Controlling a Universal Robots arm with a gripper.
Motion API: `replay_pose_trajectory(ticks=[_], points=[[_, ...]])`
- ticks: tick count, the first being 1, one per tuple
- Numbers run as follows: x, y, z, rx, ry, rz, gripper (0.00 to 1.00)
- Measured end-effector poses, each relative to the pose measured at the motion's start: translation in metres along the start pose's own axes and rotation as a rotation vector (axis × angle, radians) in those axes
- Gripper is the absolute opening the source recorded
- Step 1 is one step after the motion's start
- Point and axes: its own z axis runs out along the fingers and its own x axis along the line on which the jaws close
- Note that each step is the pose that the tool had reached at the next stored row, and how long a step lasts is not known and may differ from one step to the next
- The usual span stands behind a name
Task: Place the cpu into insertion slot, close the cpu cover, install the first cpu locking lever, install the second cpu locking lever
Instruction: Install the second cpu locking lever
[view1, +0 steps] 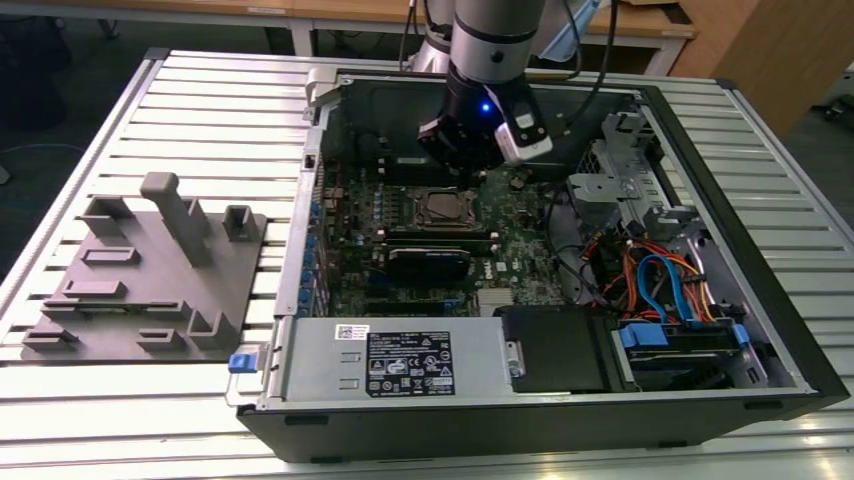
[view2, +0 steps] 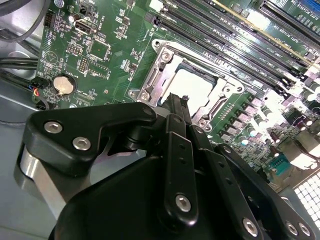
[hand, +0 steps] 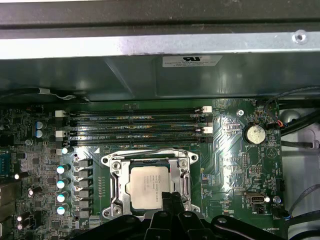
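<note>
The cpu is a silver-grey square chip lying in the insertion slot on the green motherboard; it also shows in the second wrist view. The cpu cover, a silvery frame with a square cut-out, lies flat around it. My gripper hangs just above the socket's edge, its black fingers pressed together and holding nothing. In the second wrist view the gripper has its tip at the cover's rim. From the exterior view the gripper is inside the open case, above the socket.
Long black memory slots run beside the socket, and a coin battery sits nearby. The case wall rises behind. A power supply, coloured cables and a grey fixture block on the slatted table also show.
</note>
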Motion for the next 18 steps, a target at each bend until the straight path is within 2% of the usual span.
replay_pose_trajectory(ticks=[11,12,15,18], points=[[0.0000,-0.0008,-0.0001,0.0002,0.0002,0.000,0.10],[-0.0001,-0.0008,-0.0001,0.0003,0.0018,0.000,0.10],[-0.0003,-0.0008,-0.0001,0.0008,0.0130,0.001,0.10],[-0.0003,-0.0008,0.0000,0.0007,0.0146,0.001,0.10]])
